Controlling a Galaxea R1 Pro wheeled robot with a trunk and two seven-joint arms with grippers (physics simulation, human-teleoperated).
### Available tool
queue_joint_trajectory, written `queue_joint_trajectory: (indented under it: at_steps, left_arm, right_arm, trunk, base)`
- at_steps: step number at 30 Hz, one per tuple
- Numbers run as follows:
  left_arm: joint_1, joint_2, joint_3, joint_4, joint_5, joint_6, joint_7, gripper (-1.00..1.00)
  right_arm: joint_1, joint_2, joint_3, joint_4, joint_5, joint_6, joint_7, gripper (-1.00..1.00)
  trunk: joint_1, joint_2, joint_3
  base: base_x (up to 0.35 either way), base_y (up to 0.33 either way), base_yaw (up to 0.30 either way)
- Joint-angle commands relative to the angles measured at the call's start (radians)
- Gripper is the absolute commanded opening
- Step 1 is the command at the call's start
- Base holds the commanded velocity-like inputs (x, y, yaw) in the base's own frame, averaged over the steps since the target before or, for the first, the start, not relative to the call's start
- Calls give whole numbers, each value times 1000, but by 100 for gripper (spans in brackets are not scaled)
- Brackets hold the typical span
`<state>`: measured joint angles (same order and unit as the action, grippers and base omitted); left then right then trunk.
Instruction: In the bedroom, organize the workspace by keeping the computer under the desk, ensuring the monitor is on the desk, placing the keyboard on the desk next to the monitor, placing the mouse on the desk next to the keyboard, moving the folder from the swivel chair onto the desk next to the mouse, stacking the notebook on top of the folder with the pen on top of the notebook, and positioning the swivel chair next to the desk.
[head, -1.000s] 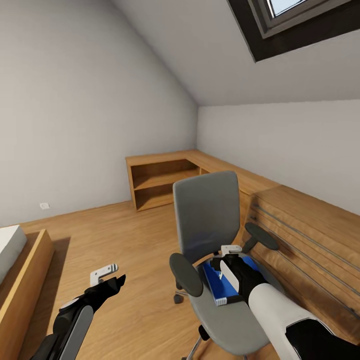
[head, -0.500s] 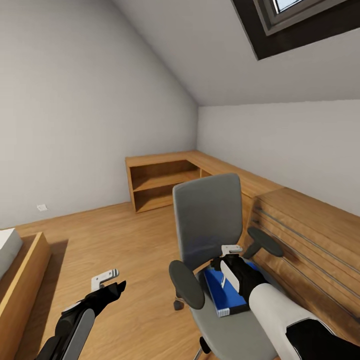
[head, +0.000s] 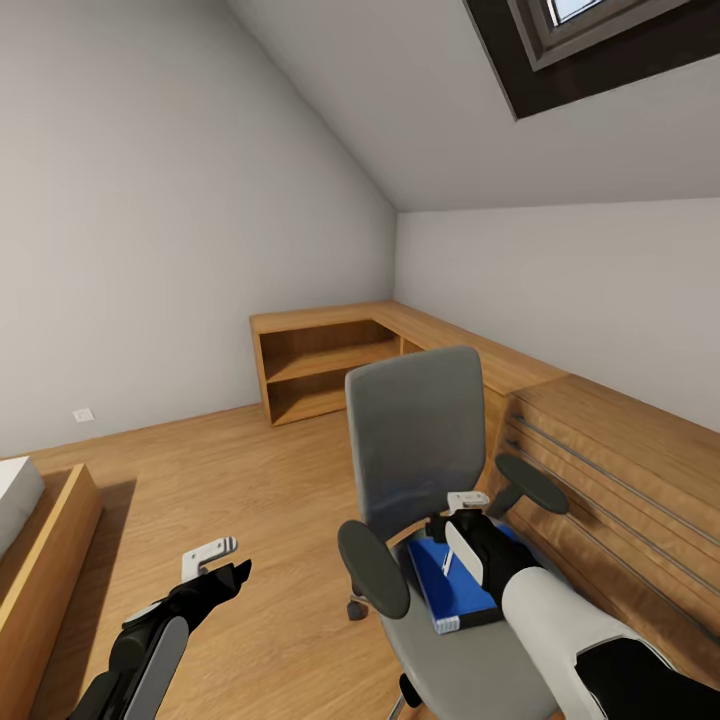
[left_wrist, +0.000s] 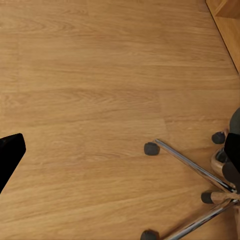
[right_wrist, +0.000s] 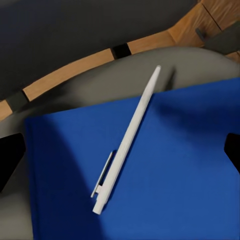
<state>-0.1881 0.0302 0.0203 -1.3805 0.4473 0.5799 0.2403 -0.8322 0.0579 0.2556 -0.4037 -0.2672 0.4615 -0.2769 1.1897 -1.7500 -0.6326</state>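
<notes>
Right gripper (head: 462, 503), jaws spread apart, hovers over the pen (right_wrist: 127, 141) lying on the blue folder (right_wrist: 150, 175); closing off-center could roll it onto the swivel chair (head: 415, 440).

You've got the swivel chair (head: 420, 470) lower centre-right of the head view: grey seat & tall back, black armrests, upright, just beside the wood unit at right. Blue folder (head: 455, 580) lies flat on its seat. White pen (right_wrist: 127, 142) lies diagonally on the blue cover, tip end overhanging the cover's edge onto the grey seat.
</notes>
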Motion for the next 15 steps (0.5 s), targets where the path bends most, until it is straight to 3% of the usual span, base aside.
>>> queue_joint_trajectory:
  at_steps: [1,15]
  left_arm:
    - [-1,0,-1,-2,11,4,8,100]
    - [-1,-1,0,-6,11,3,10,100]
  right_arm:
    - [-1,-1,8,-1,-10,4,-9,100]
    - [-1,-1,8,-3,-10,0,-8,100]
  trunk:
    - [4,-8,-4]
    - [58,-106,-48]
  base:
    - [0,0,0]
    - [0,0,0]
